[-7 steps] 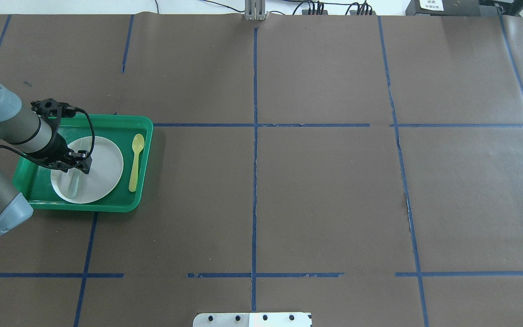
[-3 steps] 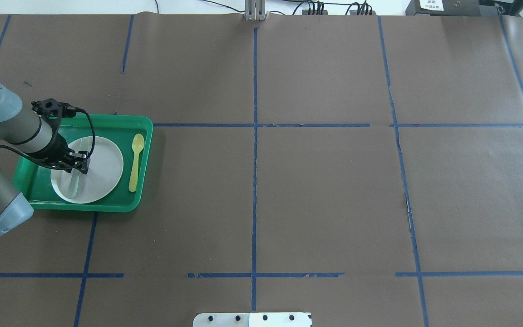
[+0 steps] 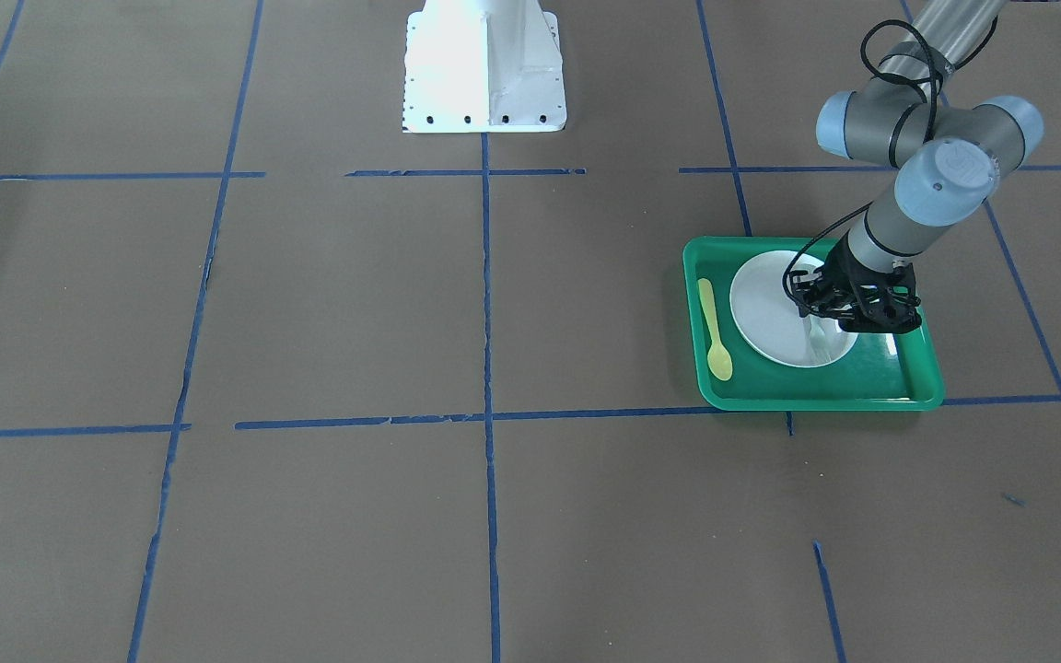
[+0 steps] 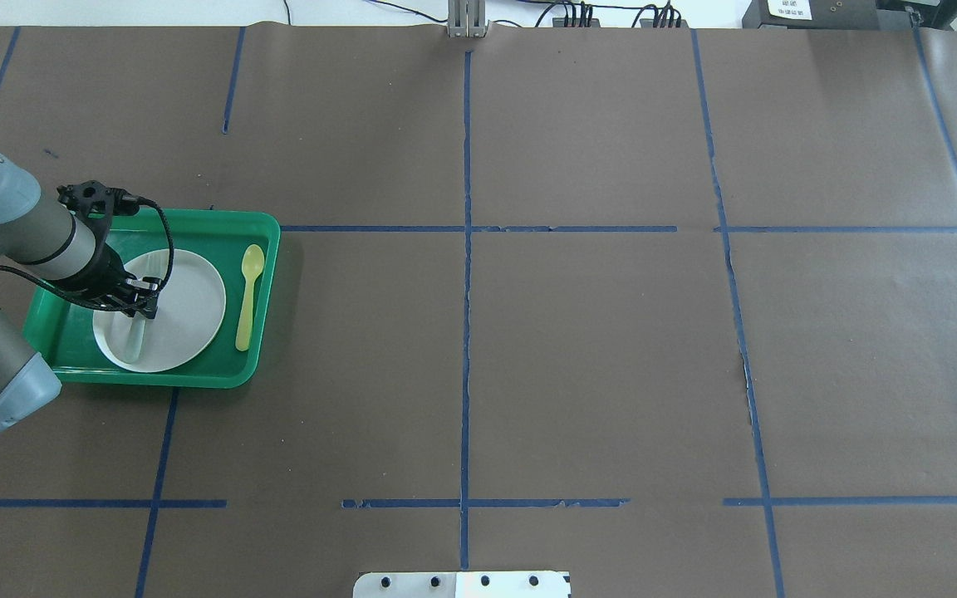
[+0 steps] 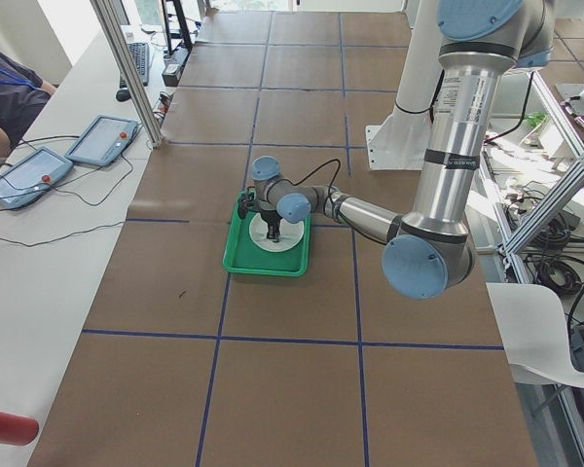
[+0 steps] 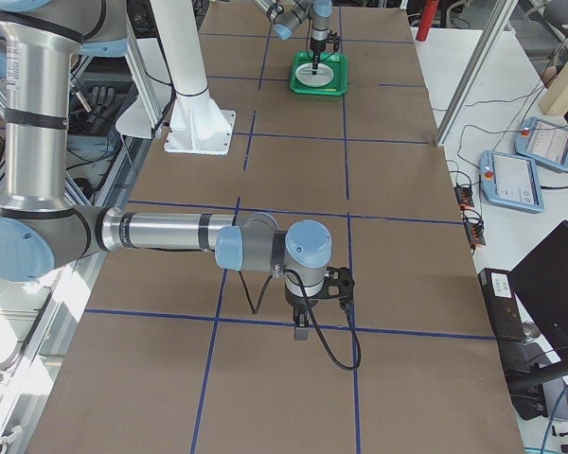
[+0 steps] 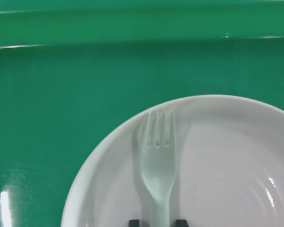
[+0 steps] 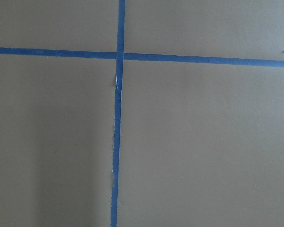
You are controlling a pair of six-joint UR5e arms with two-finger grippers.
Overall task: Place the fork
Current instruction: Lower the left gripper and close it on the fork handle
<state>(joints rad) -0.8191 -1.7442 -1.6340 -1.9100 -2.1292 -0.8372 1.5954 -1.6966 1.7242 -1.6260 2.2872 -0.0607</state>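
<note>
The fork (image 7: 158,161) lies flat on the plate (image 7: 236,156), right under the left end effector (image 4: 143,307). Its tines point ahead of the fingers (image 7: 133,222) and its handle runs back between them. Across the last second the fork does not shift at all. What changes is the left end effector, which stays in place over the handle and draws its fingers closer together. In the wrist view one fingertip shows on each side of the handle with a sliver of plate between, so the end effector is still closing on the handle.

I read this as the start of the grasp. The fingers bracket the handle, and they have to finish closing before the fork can be lifted and placed. The handle is thin and slick on a smooth plate, so a shallow pinch could let it skid or tip.

The tray (image 7: 61,94) extends ahead of the fingers. The spoon (image 4: 247,297) lies across the plate from the end effector, well apart. The right end effector (image 6: 303,331) hangs over bare desk (image 8: 203,142) far away, and I cannot tell whether it is spread or clenched.
</note>
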